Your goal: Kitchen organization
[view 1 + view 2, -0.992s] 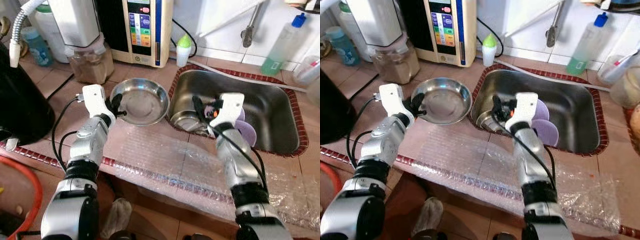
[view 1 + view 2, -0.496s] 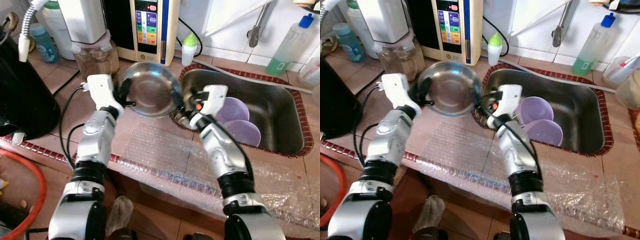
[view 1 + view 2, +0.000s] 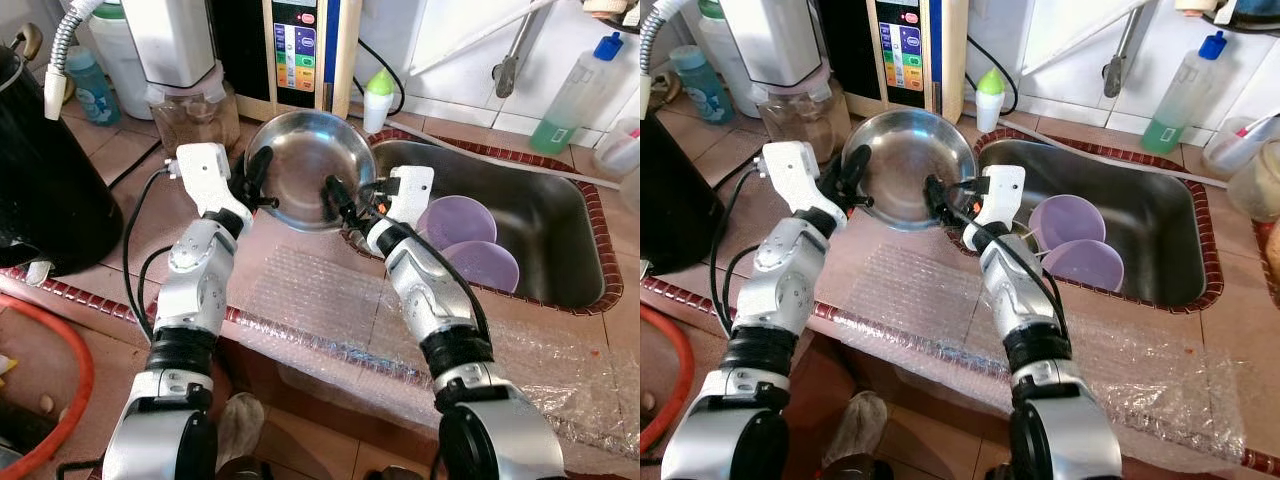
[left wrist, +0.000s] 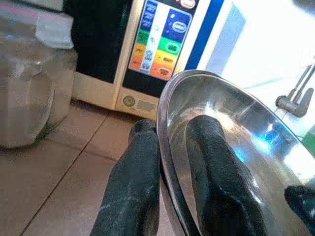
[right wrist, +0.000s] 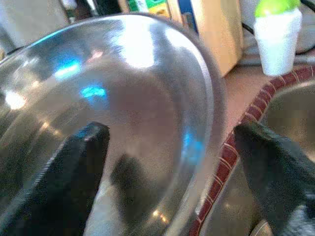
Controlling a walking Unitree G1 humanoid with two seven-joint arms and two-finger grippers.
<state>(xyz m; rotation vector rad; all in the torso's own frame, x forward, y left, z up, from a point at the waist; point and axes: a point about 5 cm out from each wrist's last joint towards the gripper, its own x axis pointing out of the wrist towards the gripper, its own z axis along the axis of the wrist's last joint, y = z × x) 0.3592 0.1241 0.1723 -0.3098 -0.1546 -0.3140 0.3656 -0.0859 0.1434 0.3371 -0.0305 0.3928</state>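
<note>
Left gripper [image 4: 170,162] clamped on the rim of the steel bowl [image 3: 310,168], one finger inside, one outside, bowl lifted and tilted above the counter [image 3: 150,200] just beside the sink [image 3: 560,220]. Right gripper [image 5: 172,147] spread wide astride the opposite rim, one finger inside, one outside. Two purple plates [image 3: 470,240] lying in the sink, bubble wrap [image 3: 330,310] over the counter edge.
</note>
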